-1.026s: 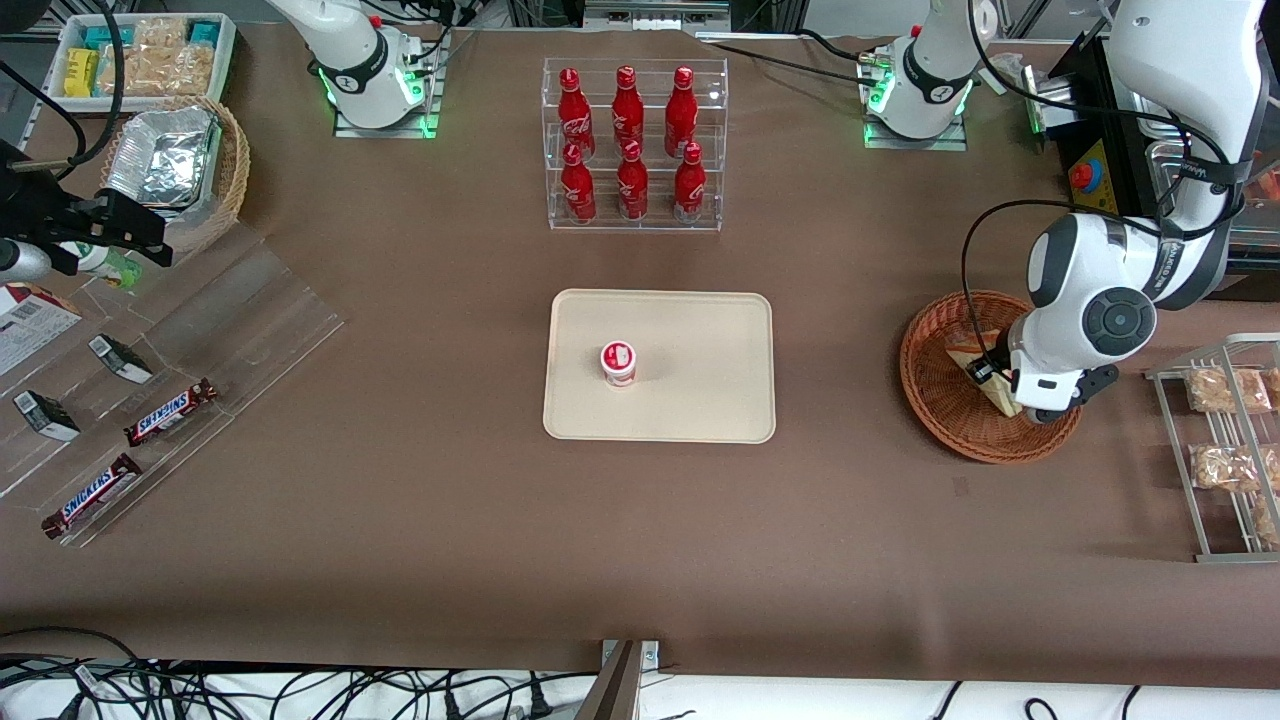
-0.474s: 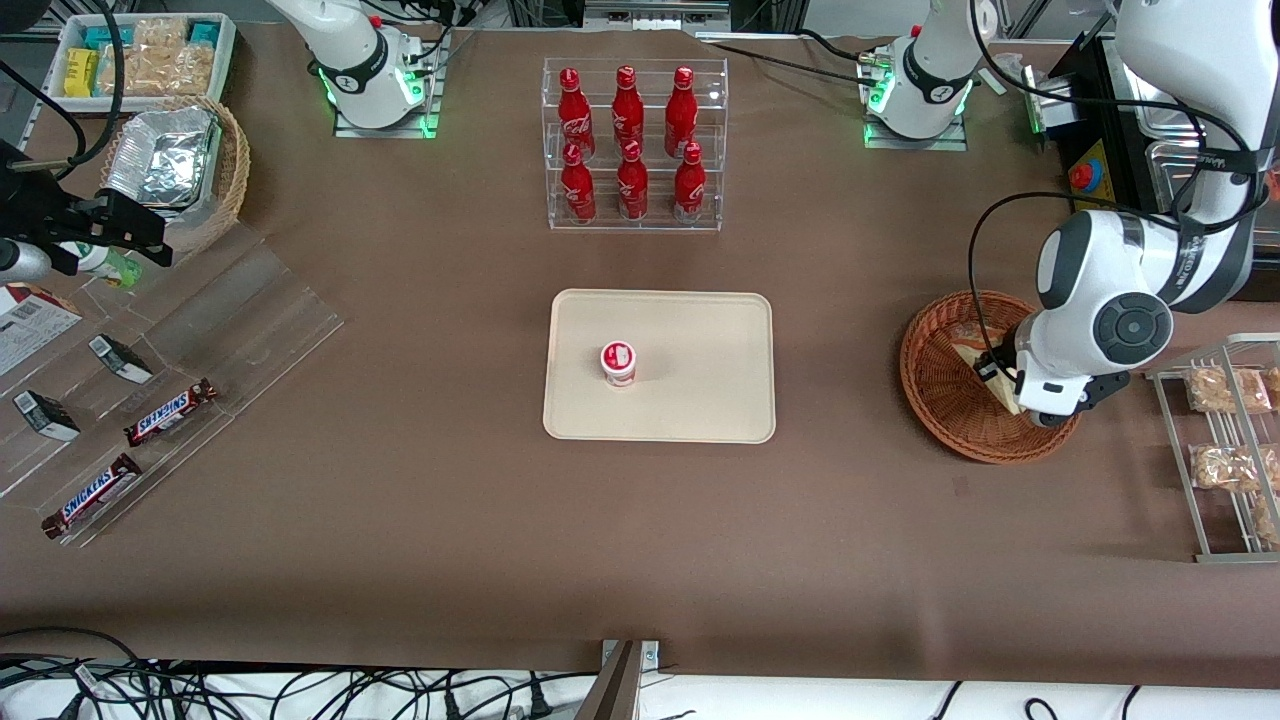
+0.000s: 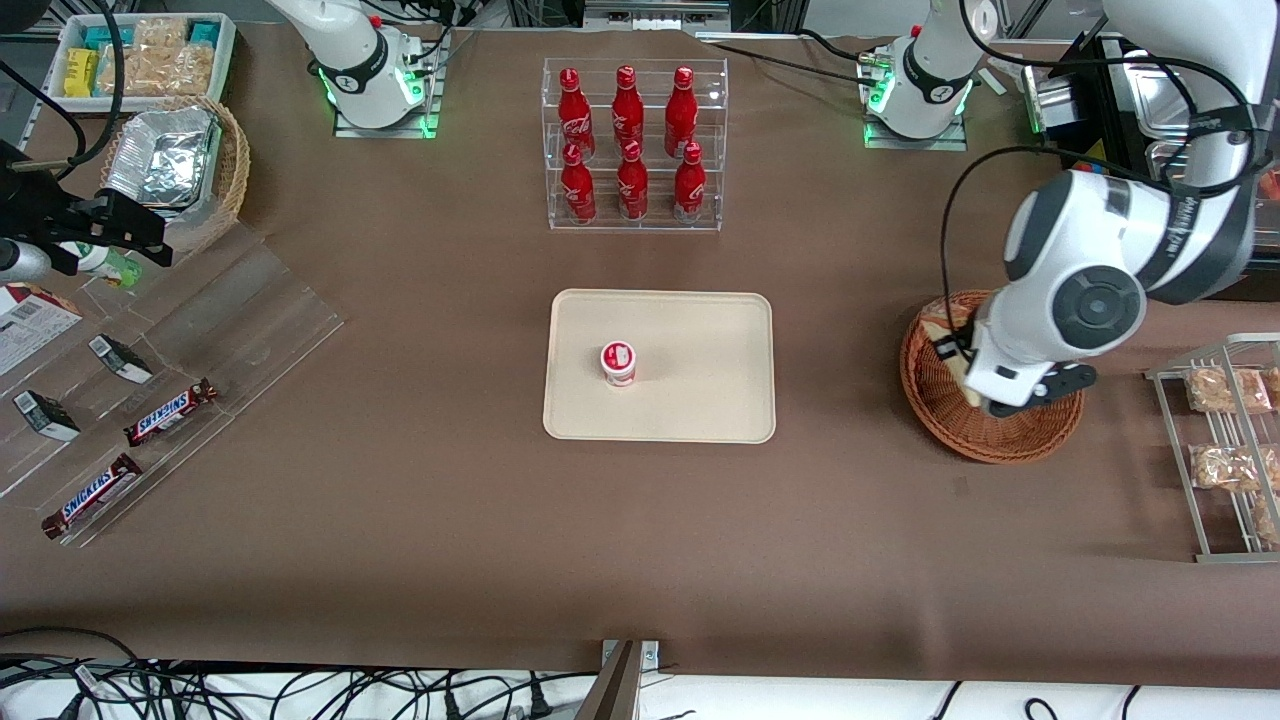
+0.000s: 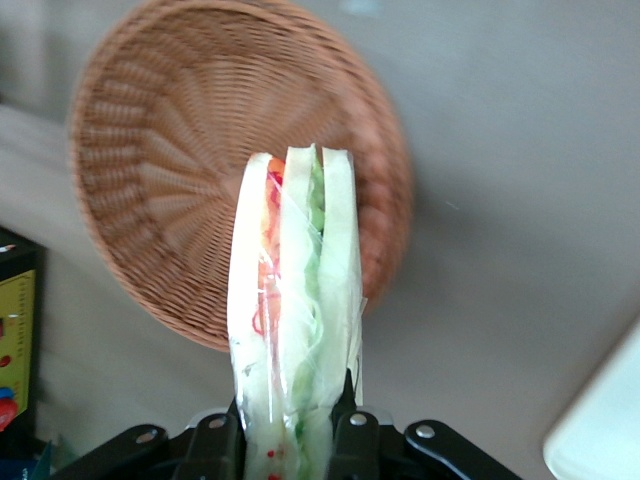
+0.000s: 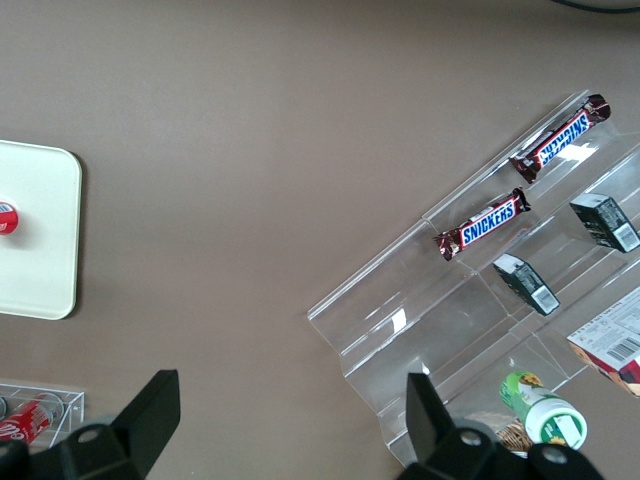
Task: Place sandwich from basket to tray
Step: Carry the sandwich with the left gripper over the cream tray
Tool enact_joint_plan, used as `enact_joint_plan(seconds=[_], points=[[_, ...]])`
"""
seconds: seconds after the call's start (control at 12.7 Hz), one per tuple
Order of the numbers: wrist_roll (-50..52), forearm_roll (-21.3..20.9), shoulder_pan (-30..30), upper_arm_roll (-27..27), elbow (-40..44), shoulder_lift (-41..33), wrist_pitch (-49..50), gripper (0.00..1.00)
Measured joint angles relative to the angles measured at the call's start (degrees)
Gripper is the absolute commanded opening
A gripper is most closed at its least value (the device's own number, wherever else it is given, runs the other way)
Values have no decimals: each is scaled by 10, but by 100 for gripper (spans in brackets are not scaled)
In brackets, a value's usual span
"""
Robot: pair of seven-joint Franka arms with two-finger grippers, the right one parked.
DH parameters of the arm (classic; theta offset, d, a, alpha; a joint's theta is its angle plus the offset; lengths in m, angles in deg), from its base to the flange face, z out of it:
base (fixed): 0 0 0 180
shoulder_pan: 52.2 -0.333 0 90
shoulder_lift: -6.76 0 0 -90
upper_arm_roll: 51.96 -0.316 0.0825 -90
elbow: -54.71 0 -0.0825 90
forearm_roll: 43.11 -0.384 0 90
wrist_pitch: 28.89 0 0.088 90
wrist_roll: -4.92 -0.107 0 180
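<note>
- Clamped on the sandwich (image 4: pixel 295 310), my gripper (image 4: pixel 290 440) hangs above the basket (image 3: pixel 940 420) at the working arm's end of the table; the wrist view shows a finger pressed against each bread face, so the pinch runs across the wedge's thickness.
- Brown table (image 3: pixel 400 500) stretches wide between my load and its goal, the largest thing in view.
- Cream tray (image 3: pixel 700 400) lies well apart from the basket, toward the parked arm's end and near the table's middle; by my judgement, that sideways run is the one relation the coming move turns on.
- Reddish woven basket sits below the wedge with its weave bare in the wrist view, so I judge the sandwich lifted clear of it.
- Sandwich's long axis runs straight out from my fingertips, its layered edge facing the wrist camera, green, red and pink filling showing between pale slices.
- Small red-and-white cup (image 3: pixel 618 362) already stands on the tray, on the part toward the parked arm; I judge the bare part nearer my basket the safer spot to set down.
</note>
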Motion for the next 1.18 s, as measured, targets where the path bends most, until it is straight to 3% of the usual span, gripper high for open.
enact_joint_plan(seconds=[0.39, 0.95, 1.18], points=[[13, 0, 25, 99, 2, 8, 0, 32], [88, -1, 157, 102, 12, 82, -101, 32], [120, -48, 183, 102, 12, 114, -126, 32]])
